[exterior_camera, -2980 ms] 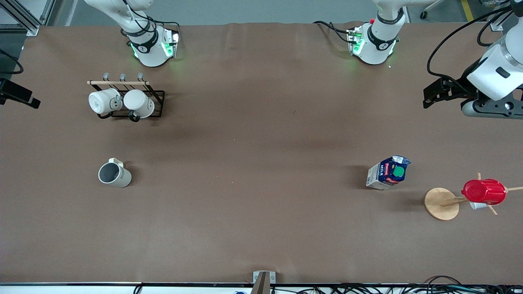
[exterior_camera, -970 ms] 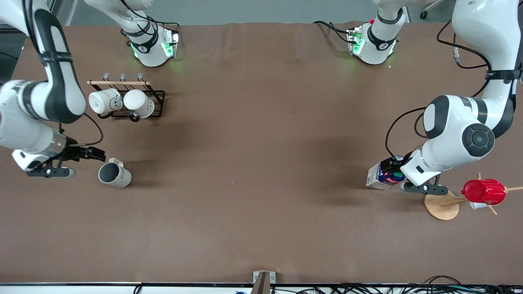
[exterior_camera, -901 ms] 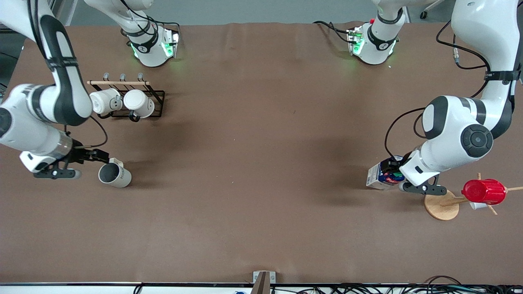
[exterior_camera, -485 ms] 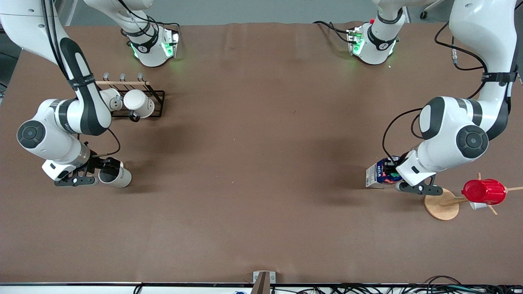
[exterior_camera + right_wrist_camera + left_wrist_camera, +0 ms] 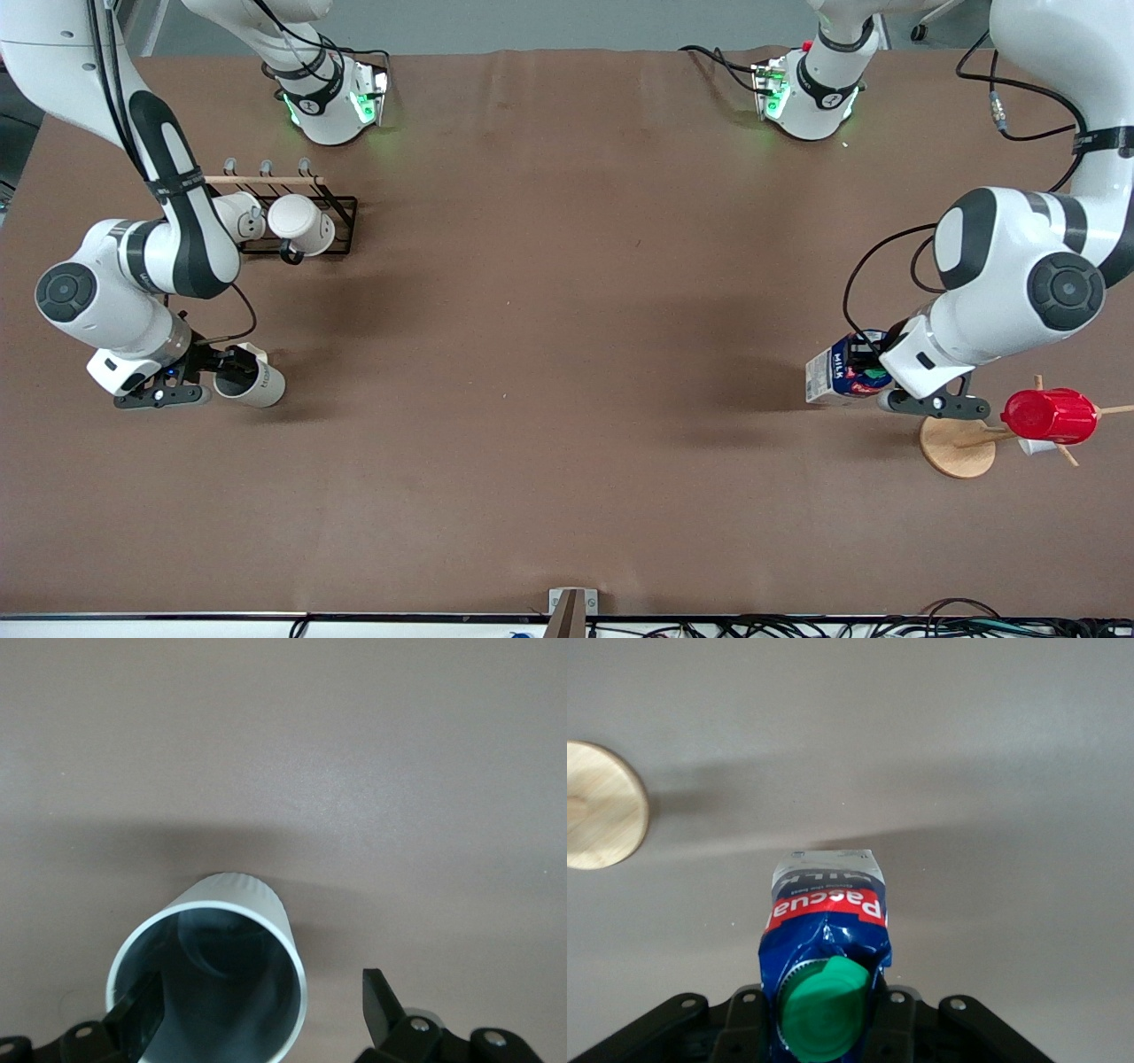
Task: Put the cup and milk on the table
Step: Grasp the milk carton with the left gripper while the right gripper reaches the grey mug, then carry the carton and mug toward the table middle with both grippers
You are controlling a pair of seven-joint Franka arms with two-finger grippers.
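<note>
**Both hands at their objects; grips only partly visible**

Right hand (image 5: 221, 377) sits low at the cup (image 5: 251, 384), toward the right arm's end of the desk (image 5: 567, 354). In the right wrist view one finger (image 5: 146, 1014) is inside the cup's (image 5: 208, 979) dark bowl and the other (image 5: 383, 1003) stands outside, well clear of the wall: released, straddling the rim, not clamped. The cup's handle is mostly visible behind the hand in the front view.

Left hand (image 5: 873, 377) is at the milk (image 5: 842, 377), toward the left arm's end of the desk. In the left wrist view the crumpled top and green cap (image 5: 822, 1008) of the carton (image 5: 824, 921) sit between the black finger mounts; fingertips hidden, but the hand appears clenched on the milk. Whether the carton's base touches the desk cannot be told.

Nearby: a wooden stand (image 5: 957, 441) carrying a red cup (image 5: 1050, 415), nearer the front camera than the milk. Two white mugs (image 5: 301, 223) on a black rack (image 5: 341, 213), one partly covered by the right arm.
</note>
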